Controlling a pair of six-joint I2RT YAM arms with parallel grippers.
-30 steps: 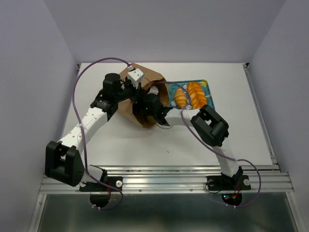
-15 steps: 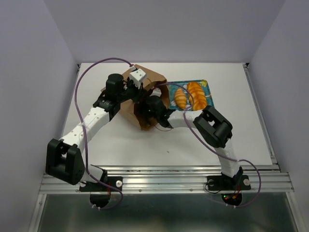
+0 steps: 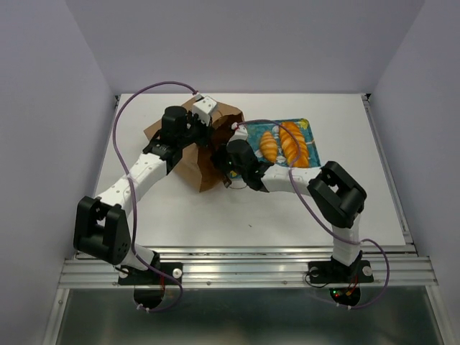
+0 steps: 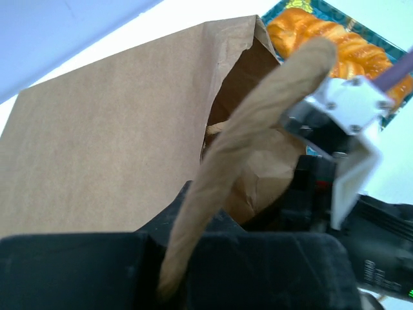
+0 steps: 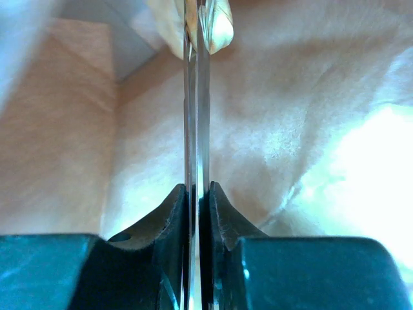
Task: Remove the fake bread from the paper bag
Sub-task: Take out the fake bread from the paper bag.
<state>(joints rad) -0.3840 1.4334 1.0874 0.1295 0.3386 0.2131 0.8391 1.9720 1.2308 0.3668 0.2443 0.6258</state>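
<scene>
The brown paper bag (image 3: 188,147) lies on the table with its mouth toward the tray. My left gripper (image 3: 206,131) is shut on the bag's upper rim (image 4: 258,129) and holds the mouth open. My right gripper (image 3: 219,164) reaches into the mouth, its fingertips hidden by paper in the top view. In the right wrist view its fingers (image 5: 191,129) are closed on long metal tongs inside the bag (image 5: 310,116), with a pale blurred lump (image 5: 219,29) at their tips that I cannot identify. A croissant (image 3: 269,146) and a longer loaf (image 3: 293,142) lie on the tray.
The teal floral tray (image 3: 310,129) sits just right of the bag, and its corner shows in the left wrist view (image 4: 284,8). White walls enclose the table. A metal rail runs along the near edge (image 3: 244,262).
My right gripper has risen a little in the bag and its elbow has swung right. My left gripper has shifted the rim a little, and the bag's mouth looks narrower.
</scene>
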